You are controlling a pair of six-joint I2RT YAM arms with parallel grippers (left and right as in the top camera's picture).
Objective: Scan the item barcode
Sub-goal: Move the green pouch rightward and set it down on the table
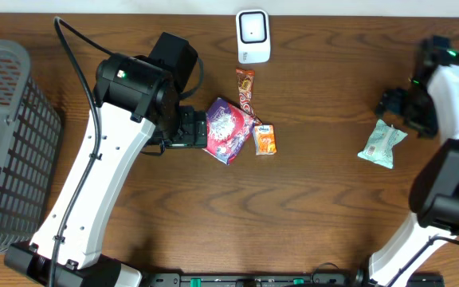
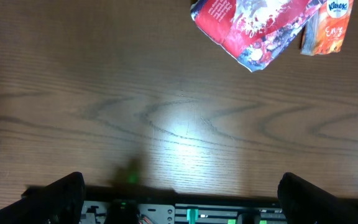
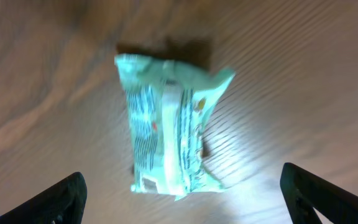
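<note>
A white barcode scanner [image 1: 253,36] stands at the table's back edge. A mint-green packet [image 1: 382,144] lies flat on the wood at the right. My right gripper [image 1: 397,105] hovers just behind it. In the right wrist view the packet [image 3: 169,124] rests between and ahead of the wide-apart fingertips [image 3: 55,199], and neither touches it; this gripper [image 3: 182,199] is open. My left gripper [image 1: 183,127] sits beside a purple-red snack bag [image 1: 229,130]. It is open [image 2: 182,205] and empty, with the bag [image 2: 257,28] ahead of it.
An orange tissue packet [image 1: 265,139] leans against the snack bag, and a brown candy bar [image 1: 246,89] lies between them and the scanner. A grey mesh basket [image 1: 6,135] fills the left edge. The orange packet [image 2: 328,28] also shows in the left wrist view.
</note>
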